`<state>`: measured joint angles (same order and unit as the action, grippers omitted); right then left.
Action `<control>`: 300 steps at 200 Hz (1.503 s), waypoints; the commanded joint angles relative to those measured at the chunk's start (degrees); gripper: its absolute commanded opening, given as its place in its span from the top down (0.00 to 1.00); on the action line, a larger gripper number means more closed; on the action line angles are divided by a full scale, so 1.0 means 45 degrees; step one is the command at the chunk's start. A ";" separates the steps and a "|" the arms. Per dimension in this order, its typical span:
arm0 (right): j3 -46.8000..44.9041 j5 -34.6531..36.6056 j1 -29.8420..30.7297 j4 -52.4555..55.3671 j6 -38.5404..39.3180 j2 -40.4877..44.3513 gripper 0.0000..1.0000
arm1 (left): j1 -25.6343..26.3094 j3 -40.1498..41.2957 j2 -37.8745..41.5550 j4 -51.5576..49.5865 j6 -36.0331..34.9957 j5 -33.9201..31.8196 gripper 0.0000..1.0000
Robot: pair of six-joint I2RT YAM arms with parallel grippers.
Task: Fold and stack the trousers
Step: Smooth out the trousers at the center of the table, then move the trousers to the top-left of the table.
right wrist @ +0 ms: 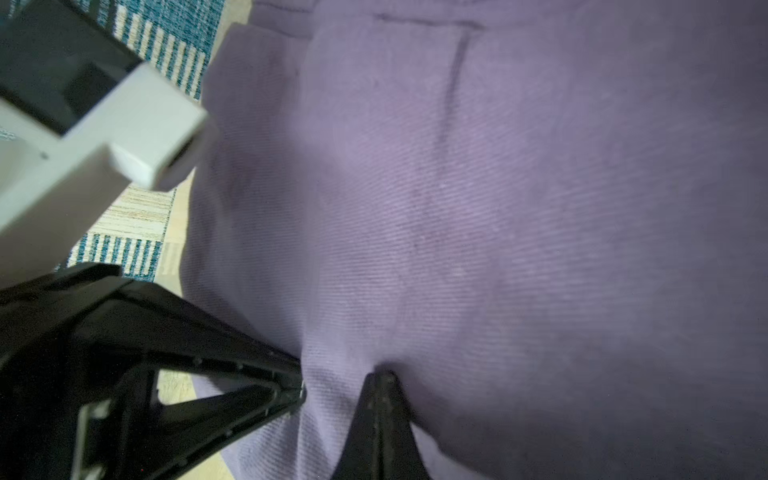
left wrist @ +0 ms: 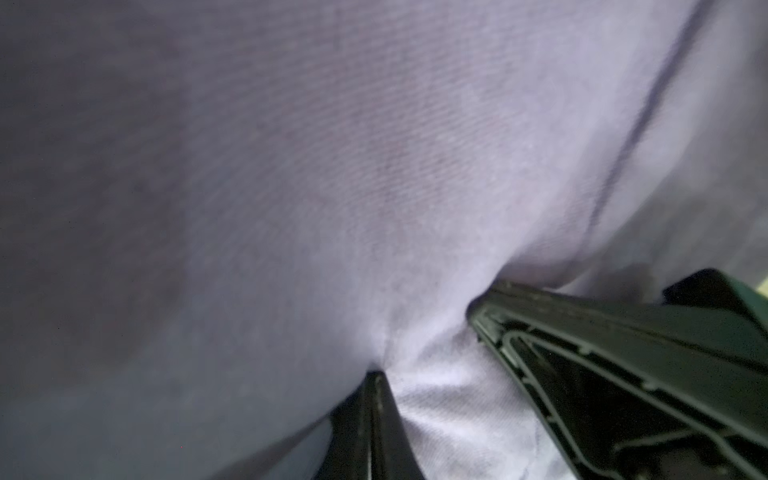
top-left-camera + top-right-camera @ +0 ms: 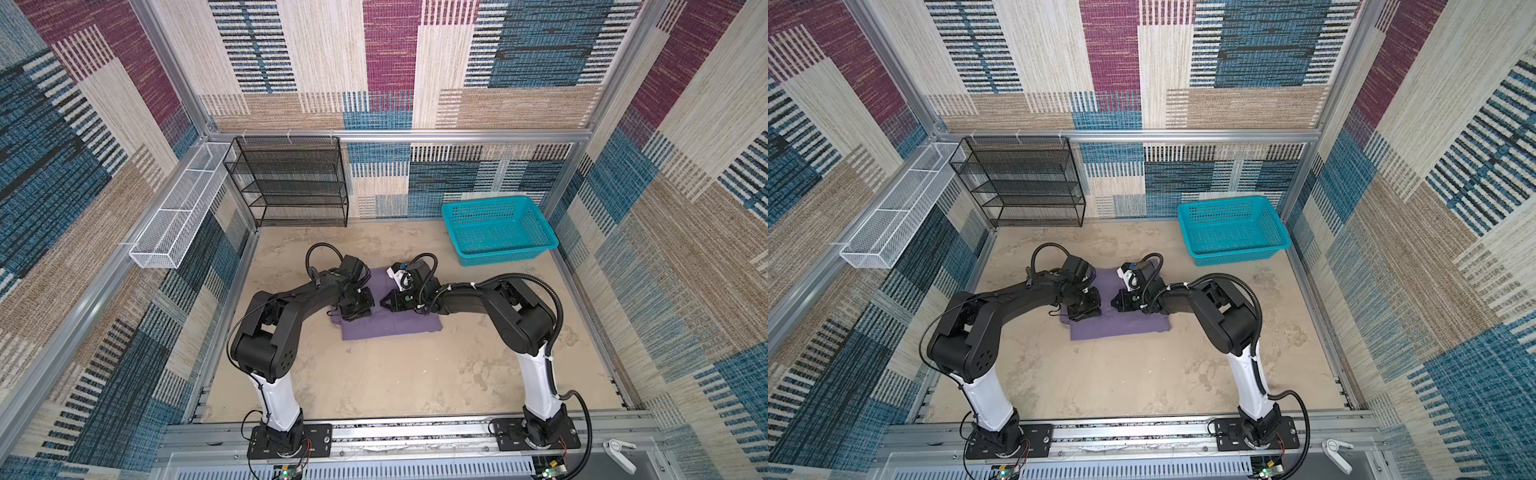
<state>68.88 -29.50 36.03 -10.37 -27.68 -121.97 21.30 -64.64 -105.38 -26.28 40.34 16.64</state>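
Note:
The trousers lie folded into a flat purple rectangle in the middle of the sandy table top. Both arms reach in over the middle and far part of the fold. My left gripper points down onto the trousers' left edge. In the left wrist view, the left gripper is shut with a bunched ridge of trousers cloth pinched between its fingers. My right gripper is low over the middle. In the right wrist view, the right gripper is shut on a fold of the trousers.
A teal plastic basket stands at the back right. A black mesh rack stands against the back wall at the left, and a white wire tray hangs on the left wall. Patterned walls enclose the table.

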 commanded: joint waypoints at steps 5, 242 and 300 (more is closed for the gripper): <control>-0.0366 0.0735 -0.0019 0.1093 -0.0039 -0.0045 0.96 | -0.0269 0.0212 -0.0510 -0.0052 -0.0038 -0.0518 0.94; -0.4326 0.8371 -0.1032 0.4363 0.1605 1.1255 0.10 | -0.1787 -0.0920 0.1750 -0.2104 -0.1973 -0.4868 0.37; -0.4488 0.7988 -0.1282 0.4121 0.1617 1.0997 0.10 | -0.1960 -0.0229 0.0636 0.0040 -0.1759 -0.3614 0.46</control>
<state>48.88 7.35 30.59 10.11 -20.08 -72.14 12.53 -66.65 -101.49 -31.64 31.79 -2.04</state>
